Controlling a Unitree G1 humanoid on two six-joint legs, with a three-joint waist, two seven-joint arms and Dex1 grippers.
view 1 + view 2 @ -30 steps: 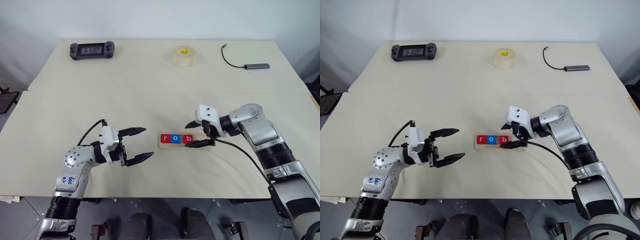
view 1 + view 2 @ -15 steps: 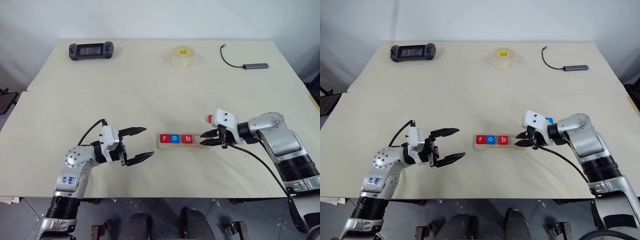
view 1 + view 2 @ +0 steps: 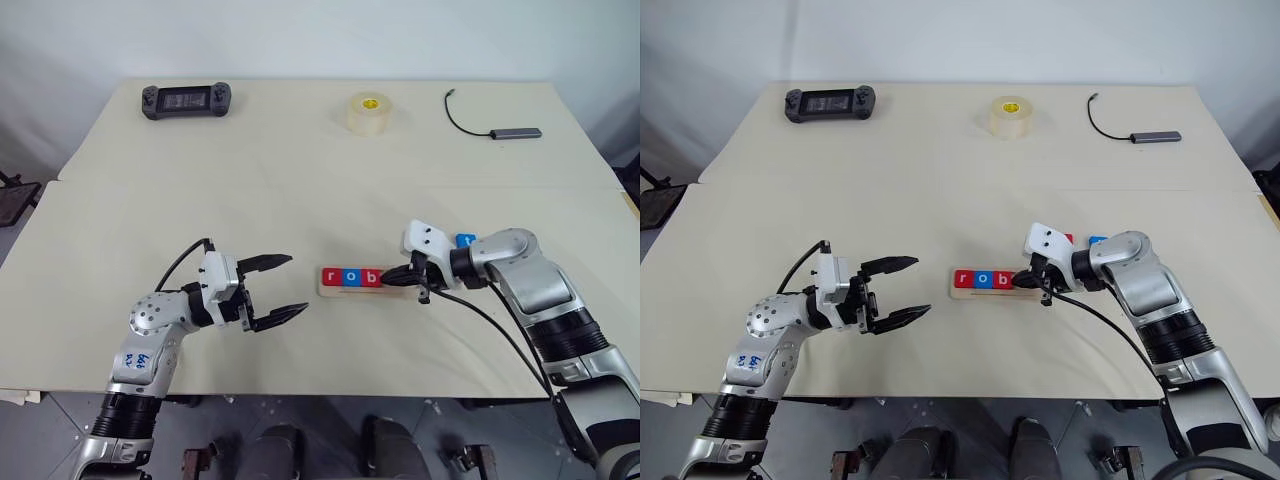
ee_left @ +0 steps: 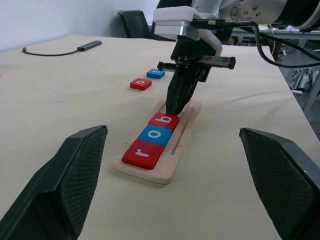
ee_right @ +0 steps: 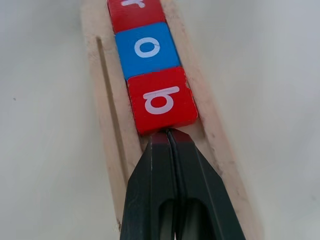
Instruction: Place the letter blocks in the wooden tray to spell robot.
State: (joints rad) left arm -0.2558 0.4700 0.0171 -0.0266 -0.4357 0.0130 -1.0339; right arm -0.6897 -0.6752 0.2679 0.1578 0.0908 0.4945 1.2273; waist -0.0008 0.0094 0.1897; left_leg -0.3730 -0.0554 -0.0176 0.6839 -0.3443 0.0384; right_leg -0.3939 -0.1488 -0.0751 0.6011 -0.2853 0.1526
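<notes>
The wooden tray [image 3: 358, 291] lies at the table's front middle. Three letter blocks sit side by side in its slot: red r [image 3: 330, 276], blue o [image 3: 350, 276], red b [image 3: 371, 277]. My right gripper [image 5: 167, 133] is shut and empty, angled down into the slot, with its tips against the b block's right edge [image 5: 162, 102]. Two loose letter blocks, one red [image 3: 1068, 240] and one blue [image 3: 1098, 241], lie on the table just behind my right forearm. My left gripper [image 3: 297, 285] hangs open and empty a short way left of the tray.
A black game controller [image 3: 185, 100] lies at the back left, a tape roll [image 3: 367, 112] at the back middle, and a grey hub with a black cable [image 3: 497, 127] at the back right. Bare table surrounds the tray.
The right gripper drew away to the right of the tray, then came back lower and shut, with its closed tips against the b block. The left arm stayed still.
</notes>
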